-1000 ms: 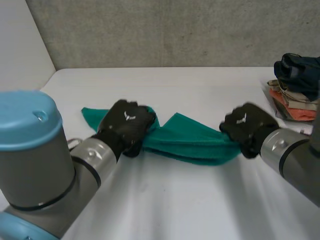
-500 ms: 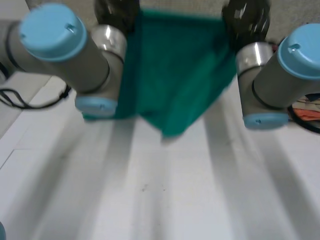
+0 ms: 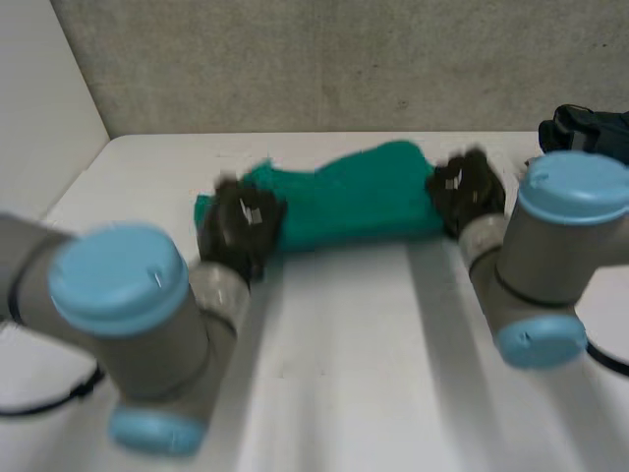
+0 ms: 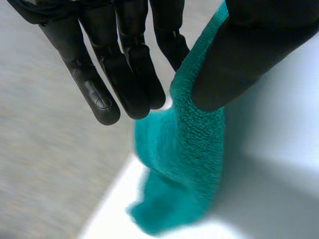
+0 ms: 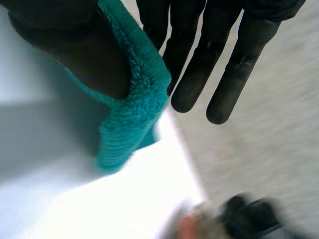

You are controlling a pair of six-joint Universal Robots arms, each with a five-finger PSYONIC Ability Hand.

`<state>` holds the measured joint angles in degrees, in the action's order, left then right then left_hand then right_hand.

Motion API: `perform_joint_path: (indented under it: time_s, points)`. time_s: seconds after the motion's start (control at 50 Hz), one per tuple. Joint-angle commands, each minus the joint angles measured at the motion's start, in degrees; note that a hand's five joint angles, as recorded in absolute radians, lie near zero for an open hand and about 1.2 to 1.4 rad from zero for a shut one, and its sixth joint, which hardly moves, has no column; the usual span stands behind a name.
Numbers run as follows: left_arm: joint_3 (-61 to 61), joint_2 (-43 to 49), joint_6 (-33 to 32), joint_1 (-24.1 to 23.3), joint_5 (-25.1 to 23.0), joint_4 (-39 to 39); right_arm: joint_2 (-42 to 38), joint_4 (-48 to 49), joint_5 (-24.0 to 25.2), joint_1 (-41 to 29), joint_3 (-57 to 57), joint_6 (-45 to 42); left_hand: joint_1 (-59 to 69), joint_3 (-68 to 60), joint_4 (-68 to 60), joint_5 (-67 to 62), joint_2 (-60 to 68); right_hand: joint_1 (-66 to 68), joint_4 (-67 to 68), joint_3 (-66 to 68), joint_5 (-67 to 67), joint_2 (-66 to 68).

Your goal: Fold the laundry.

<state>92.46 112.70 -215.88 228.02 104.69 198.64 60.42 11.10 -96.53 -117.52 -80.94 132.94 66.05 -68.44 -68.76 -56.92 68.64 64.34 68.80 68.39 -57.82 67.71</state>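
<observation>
- You see the towel [image 3: 354, 202] spanning the far half of the table [image 3: 344, 374], between the two hands.
- Your left hand [image 3: 241, 224] is at the towel's left end and your right hand [image 3: 464, 190] at its right end; each pinches its end.
- A clothes pile [image 3: 578, 126] sits at the table's far right edge, behind the right arm [image 3: 536, 265].

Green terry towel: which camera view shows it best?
The head view: the whole green terry towel spans between the left hand and the right hand. The wrist views show its ends, pinched against thumbs.
</observation>
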Motion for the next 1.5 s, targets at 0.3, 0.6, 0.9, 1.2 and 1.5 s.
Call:
perform_joint_path:
  time_s: [0.3,0.6,0.9,1.2,1.5]
  points:
    - [4.3,-7.0,12.8,-8.4,0.9,-21.5,4.6,-3.5,5.2,4.6,-13.9,5.2,-44.9,47.3,47.6,45.7,-47.5,15.7,11.2,11.6,-12.2,12.3]
    - [-10.0,3.5,3.4,6.1,-22.7,-17.8,4.5,-2.4,5.4,4.1,-16.7,5.2,-46.9,49.3,49.6,47.8,-49.5,15.7,11.2,11.6,-12.2,12.3]
    - [-26.9,22.9,-14.2,9.5,-24.9,-20.7,4.5,-1.6,5.5,4.4,-17.9,5.1,-45.1,47.5,47.8,45.9,-47.7,15.7,11.2,11.6,-12.2,12.3]
    - [-28.3,23.5,-12.3,8.8,-26.8,-24.7,4.4,-0.9,5.4,4.5,-17.9,5.0,13.9,-11.6,-11.2,-13.1,11.4,15.7,11.2,11.6,-12.2,12.3]
    - [-17.7,-0.1,-1.2,9.5,-15.9,-25.6,15.6,-10.4,4.9,9.3,-14.9,0.7,13.9,-11.6,-11.2,-13.1,11.4,15.7,11.2,11.6,-12.2,12.3]
